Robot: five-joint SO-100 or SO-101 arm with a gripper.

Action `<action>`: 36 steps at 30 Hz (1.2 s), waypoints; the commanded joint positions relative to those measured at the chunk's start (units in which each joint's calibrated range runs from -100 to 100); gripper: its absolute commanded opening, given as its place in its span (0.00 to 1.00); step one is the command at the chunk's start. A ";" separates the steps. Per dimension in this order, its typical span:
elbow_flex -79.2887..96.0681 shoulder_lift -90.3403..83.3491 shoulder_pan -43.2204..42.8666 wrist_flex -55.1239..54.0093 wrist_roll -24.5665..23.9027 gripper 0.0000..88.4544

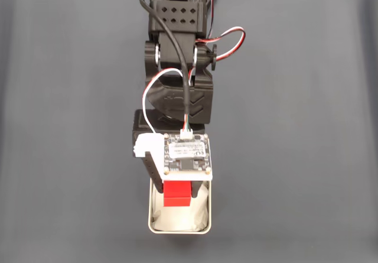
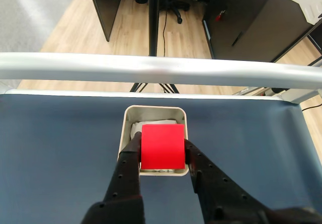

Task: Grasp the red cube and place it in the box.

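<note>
our gripper (image 2: 162, 156) is clamped on the cube (image 2: 162, 146) above the box (image 2: 129, 114) (paper-lined). released off-centre, we risk it catching the rim.

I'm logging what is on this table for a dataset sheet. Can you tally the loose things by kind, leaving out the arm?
Small bright red solid cube, held between the fingers of the black two-finger gripper above the tin: 1
Small square pale metal box with rounded corners, lined with white wrinkly paper: 1
Total: 2
</note>
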 commanded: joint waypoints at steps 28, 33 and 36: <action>-6.43 3.86 -1.50 -0.98 -0.93 0.00; -6.43 4.04 -1.43 -1.22 -0.93 0.00; -6.43 4.12 -1.43 -1.30 -0.93 0.00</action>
